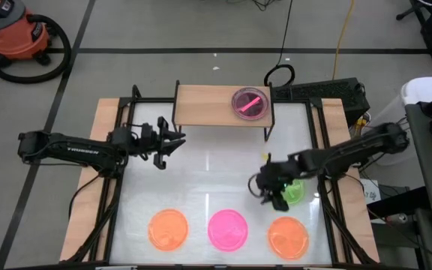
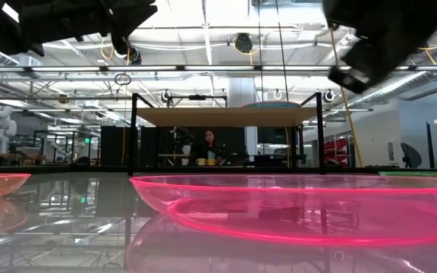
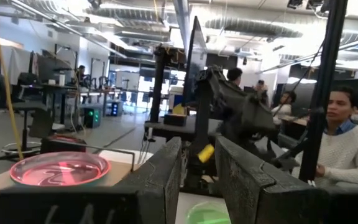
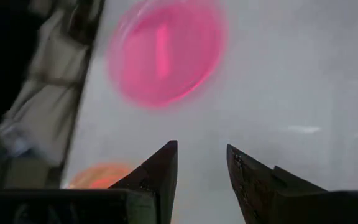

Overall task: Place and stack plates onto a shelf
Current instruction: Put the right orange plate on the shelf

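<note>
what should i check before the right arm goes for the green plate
1. Right gripper empty, fingers apart: ok.
2. Right gripper lined up over green plate: not yet, the gripper is left of it.
3. Free room on shelf beside the pink plate on the shelf: ok.
4. Left gripper clear of the right arm's path, waiting near the shelf's left end: ok.
5. Table plates not overlapping: orange plate lies close to the green one, cannot tell.
</note>
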You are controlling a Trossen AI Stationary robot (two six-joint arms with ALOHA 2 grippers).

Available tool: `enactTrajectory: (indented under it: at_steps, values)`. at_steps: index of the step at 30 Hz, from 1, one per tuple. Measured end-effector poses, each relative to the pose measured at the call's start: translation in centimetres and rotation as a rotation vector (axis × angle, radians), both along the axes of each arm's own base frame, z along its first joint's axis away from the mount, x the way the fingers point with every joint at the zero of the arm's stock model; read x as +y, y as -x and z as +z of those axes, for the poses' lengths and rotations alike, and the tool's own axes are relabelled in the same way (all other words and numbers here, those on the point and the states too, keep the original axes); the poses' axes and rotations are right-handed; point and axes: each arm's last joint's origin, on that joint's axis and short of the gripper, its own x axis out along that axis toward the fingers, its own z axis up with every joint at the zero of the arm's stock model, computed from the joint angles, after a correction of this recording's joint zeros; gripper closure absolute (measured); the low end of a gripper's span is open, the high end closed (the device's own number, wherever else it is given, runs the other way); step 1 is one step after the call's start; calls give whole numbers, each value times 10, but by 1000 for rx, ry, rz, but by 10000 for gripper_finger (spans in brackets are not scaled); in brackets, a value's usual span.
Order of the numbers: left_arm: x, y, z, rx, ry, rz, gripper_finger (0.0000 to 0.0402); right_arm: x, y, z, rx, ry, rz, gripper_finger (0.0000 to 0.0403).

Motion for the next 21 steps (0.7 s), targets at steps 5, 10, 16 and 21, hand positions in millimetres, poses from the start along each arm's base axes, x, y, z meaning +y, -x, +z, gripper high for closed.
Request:
enactTrajectory:
  at_steps: [5, 10, 16, 21]
  values:
    - [-4, -1, -2, 22, 2, -21, 298, 30, 13, -31, 43, -31, 155, 281]
    - [-5, -2, -5, 51, 39, -38, 298, 46, 24, -50, 82, 39, 228, 281]
    - [-9, -2, -6, 65, 44, -58, 298, 61, 27, -64, 150, 46, 256, 281]
    - [-14, -3, -6, 65, 62, -86, 298, 69, 26, -76, 183, 59, 272, 281]
